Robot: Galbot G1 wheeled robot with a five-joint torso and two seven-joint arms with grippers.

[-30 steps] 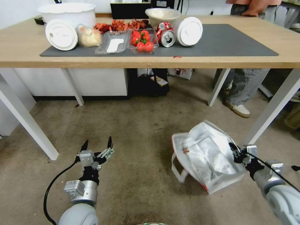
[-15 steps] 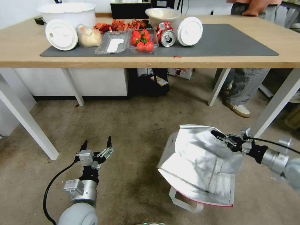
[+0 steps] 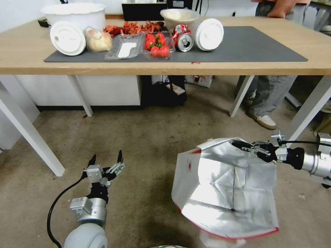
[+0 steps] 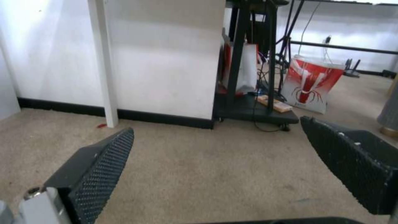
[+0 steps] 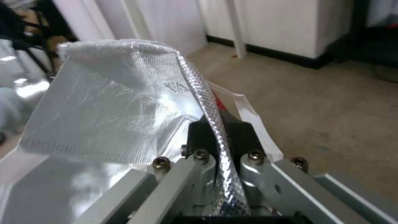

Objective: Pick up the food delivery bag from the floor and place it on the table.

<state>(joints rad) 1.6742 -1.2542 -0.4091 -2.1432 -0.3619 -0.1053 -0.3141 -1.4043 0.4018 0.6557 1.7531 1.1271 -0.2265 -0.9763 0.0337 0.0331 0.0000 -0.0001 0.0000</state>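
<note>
Food delivery bag (image 3: pixel 226 186) lifted higher; right tool (image 3: pixel 241 144) clamps rim.

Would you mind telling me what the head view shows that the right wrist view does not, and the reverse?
Head view alone: the table with its food clutter, the left gripper open and low over the floor, and the food delivery bag as a whole, its foil-lined mouth open toward the camera.

Right wrist view alone: the bag's foil rim seen close up, pinched between the jaws.

Both: the right gripper shut on the bag's rim, above the carpeted floor.
</note>
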